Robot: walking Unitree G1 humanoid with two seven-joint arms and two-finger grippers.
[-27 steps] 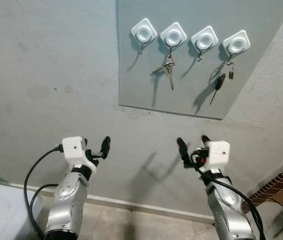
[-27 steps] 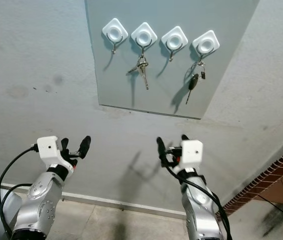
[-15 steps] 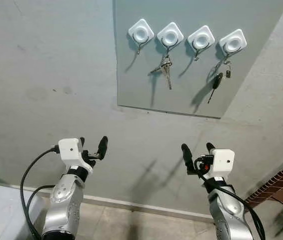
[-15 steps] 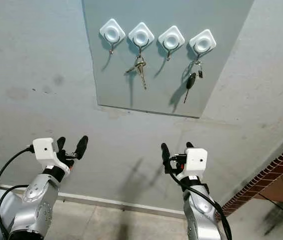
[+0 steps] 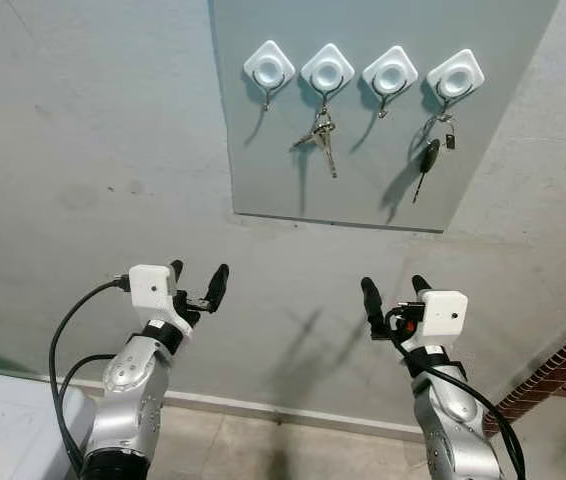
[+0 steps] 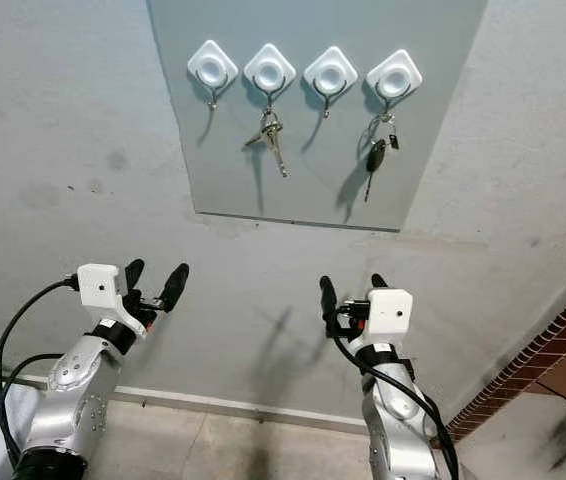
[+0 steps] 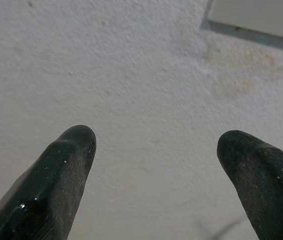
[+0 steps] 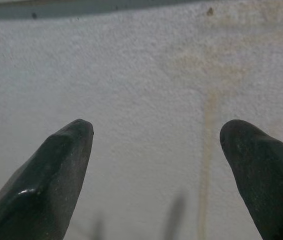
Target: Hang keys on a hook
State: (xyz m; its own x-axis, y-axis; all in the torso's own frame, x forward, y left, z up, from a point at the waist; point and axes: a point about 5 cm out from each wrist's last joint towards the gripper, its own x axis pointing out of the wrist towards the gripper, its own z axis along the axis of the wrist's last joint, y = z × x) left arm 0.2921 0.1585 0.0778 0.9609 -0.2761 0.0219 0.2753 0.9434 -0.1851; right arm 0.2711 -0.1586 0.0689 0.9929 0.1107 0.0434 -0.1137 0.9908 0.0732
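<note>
Facing the grey wall panel [image 5: 363,150] of white square hooks [image 5: 269,67], we hold left gripper [image 5: 195,287] and right gripper [image 5: 393,297] spread, empty; hanging looks done, so withdrawing seems next.

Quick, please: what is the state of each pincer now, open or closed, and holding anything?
Left pincer: open, holding nothing, raised before the bare wall.
Right pincer: open, holding nothing, also facing the wall.

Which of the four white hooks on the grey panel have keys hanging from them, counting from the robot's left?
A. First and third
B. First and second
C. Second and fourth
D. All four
C: a bunch of keys hangs from the second hook and a black car key from the fourth hook; the first hook and third hook are bare.
</note>
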